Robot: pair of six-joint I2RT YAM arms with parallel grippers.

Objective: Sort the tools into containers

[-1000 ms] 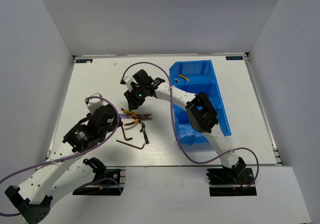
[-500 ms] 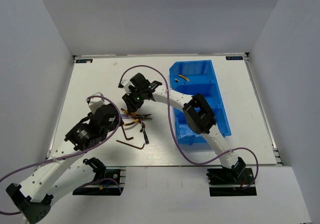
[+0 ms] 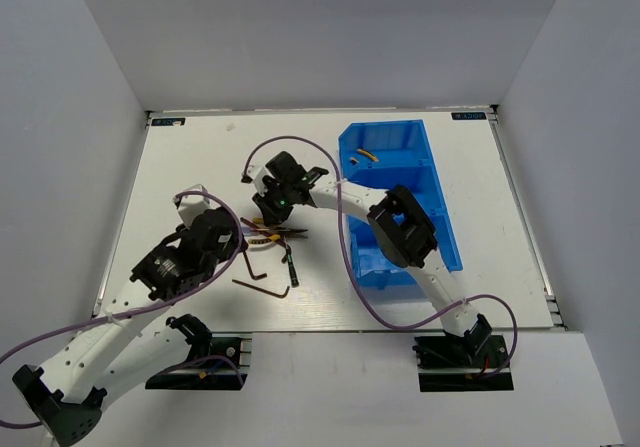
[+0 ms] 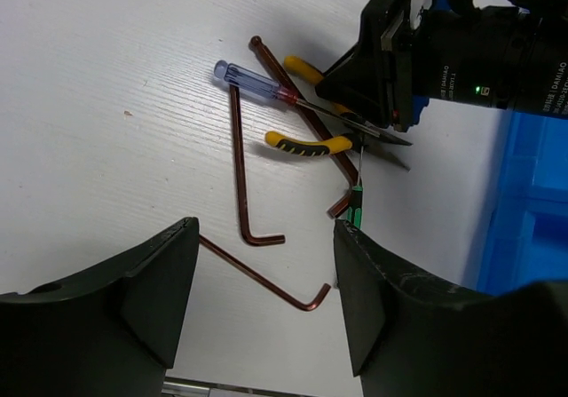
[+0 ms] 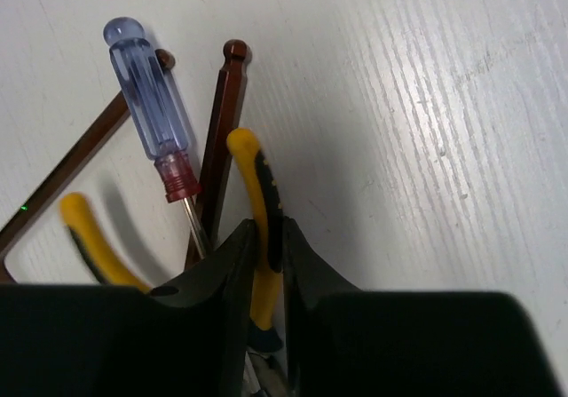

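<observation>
A white bench (image 3: 200, 157) with a faint wood grain fills the middle, edged by a thin grey rim (image 3: 122, 217), with a small blue label (image 3: 170, 121) at each far corner. Plain pale grey walls (image 3: 320, 37) close it in at the left, back and right, under soft, even light
</observation>
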